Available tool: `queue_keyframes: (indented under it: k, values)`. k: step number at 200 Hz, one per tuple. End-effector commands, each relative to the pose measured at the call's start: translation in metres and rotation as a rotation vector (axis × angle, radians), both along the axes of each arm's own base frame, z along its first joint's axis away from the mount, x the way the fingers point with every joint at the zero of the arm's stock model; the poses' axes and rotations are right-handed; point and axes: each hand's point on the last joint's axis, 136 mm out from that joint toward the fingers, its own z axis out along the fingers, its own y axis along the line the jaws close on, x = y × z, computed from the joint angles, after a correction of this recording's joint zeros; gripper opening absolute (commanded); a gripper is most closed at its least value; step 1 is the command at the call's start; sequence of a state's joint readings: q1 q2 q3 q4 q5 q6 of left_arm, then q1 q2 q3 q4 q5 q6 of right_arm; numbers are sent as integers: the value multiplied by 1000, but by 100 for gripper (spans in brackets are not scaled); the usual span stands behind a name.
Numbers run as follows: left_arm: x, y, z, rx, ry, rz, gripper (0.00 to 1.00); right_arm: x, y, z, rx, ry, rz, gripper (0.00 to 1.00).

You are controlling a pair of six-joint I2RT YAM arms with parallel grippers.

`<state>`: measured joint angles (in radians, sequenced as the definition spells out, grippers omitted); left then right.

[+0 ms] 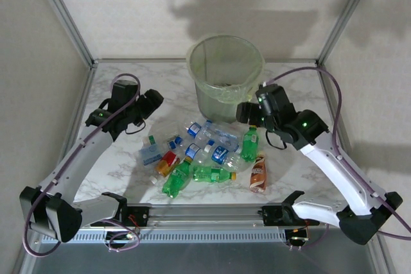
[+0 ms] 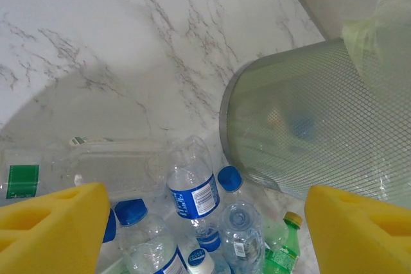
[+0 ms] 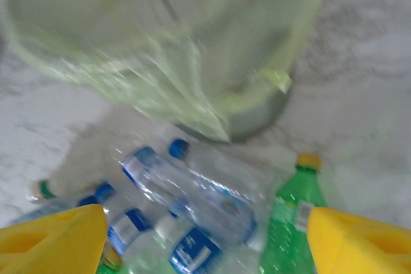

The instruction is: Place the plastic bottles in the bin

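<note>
Lying heaped: plastic bottles (image 1: pixel 205 155) | just before bin (image 1: pixel 221 94) | on marble table (image 1: pixel 128 162)

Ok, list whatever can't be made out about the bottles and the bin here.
- Bin contents: top view, dark bits at the bottom too small; left wrist view, mesh wall blurs shapes inside.
- Bottle labels: right wrist view, motion blur.
- Lowest bottles: left wrist view, cut by the bottom edge and yellow fingers.

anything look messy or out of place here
The plastic bottles lie in a jumbled, overlapping heap just in front of the upright bin. Its liner hangs unevenly, with one flap drooping down the side.
</note>
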<state>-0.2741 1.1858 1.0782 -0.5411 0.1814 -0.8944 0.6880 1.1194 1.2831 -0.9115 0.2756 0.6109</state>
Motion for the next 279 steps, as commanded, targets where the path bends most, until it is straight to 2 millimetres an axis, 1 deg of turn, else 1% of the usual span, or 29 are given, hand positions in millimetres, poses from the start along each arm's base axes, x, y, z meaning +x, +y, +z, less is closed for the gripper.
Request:
queue_keyframes:
  k: [1,15,25,38,51,64,82,112,135,158,189,241,279]
  values:
    - [6,-6,5,-25,-30,-8,79,-25,-30,-36,-51,134,-138,82]
    - [9,-8,8,-36,-40,-9,79,-42,-37,-64,-58,225,-166,81]
    - [12,-10,9,-42,-44,-11,79,-55,-41,-82,-54,283,-179,82]
    - [16,-12,11,-51,-52,-11,78,-72,-44,-106,-44,360,-183,82]
    - [19,-13,13,-62,-61,-12,78,-87,-44,-125,-23,427,-190,82]
    - [21,-15,15,-69,-70,-13,78,-98,-40,-140,13,479,-178,82]
    - [24,-16,18,-77,-81,-15,77,-108,-39,-154,34,530,-184,81]
    - [27,-20,18,-97,-85,-21,77,-118,-37,-176,34,598,-183,82]
    - [28,-21,18,-99,-88,-26,76,-126,-42,-197,-7,656,-202,81]
    - [27,-20,19,-92,-91,-24,76,-127,-45,-208,-32,673,-215,81]
    - [28,-21,19,-93,-90,-29,76,-122,-38,-222,-42,689,-198,79]
    - [32,-24,20,-99,-90,-37,75,-116,-41,-237,-105,695,-209,78]
    - [33,-25,20,-94,-83,-43,75,-117,-42,-246,-121,706,-213,73]
